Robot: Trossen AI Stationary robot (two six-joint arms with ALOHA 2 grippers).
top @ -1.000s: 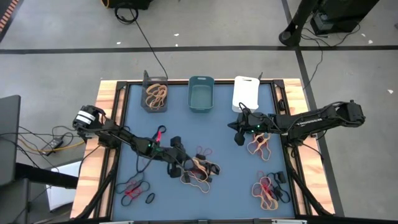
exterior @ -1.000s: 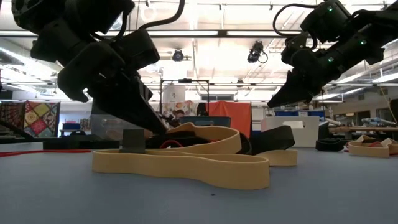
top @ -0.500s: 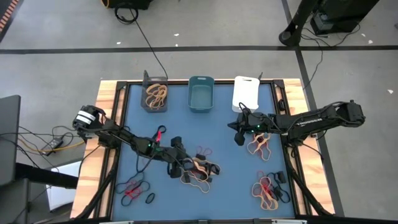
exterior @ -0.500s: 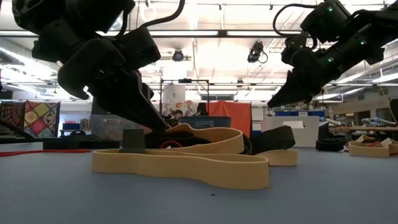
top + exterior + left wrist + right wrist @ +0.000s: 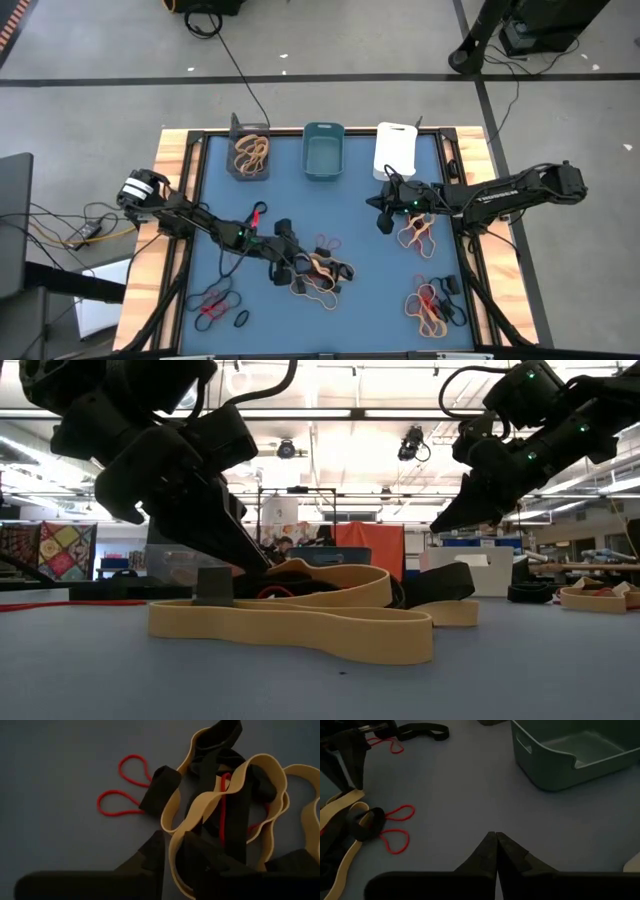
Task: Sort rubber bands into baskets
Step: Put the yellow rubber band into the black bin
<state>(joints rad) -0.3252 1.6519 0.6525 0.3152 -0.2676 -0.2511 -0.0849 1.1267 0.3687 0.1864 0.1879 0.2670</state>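
A heap of wide tan and black rubber bands with thin red ones [image 5: 320, 272] lies mid-table. My left gripper [image 5: 288, 266] slants down into its left side, slightly open around a tan band [image 5: 235, 775]. My right gripper [image 5: 384, 222] hangs shut above the mat, left of a small tan and red heap [image 5: 415, 235], touching nothing. Along the far edge stand three baskets. The dark grey one [image 5: 249, 152] holds tan bands. The teal one [image 5: 323, 152] and the white one [image 5: 395, 150] stand to its right. My left gripper [image 5: 172, 857] has one strand of the tan band's loop [image 5: 174, 847] between its two fingers [image 5: 152, 855], at the loop's end nearest the gripper. The fingers slant down from the table's left. The rest of the band lies on the heap and the mat [image 5: 300, 622].
Red and black bands [image 5: 215, 305] lie near the front left, and a mixed heap [image 5: 432, 305] near the front right. A thin red band [image 5: 122, 785] lies by the main heap. Open blue mat [image 5: 340, 215] stretches between the baskets and the heaps.
In the low view my left gripper's fingers have shifted slightly at the heap's left side, parting a little around the tan band. Both arms have stayed where they were, and the heap has not moved.
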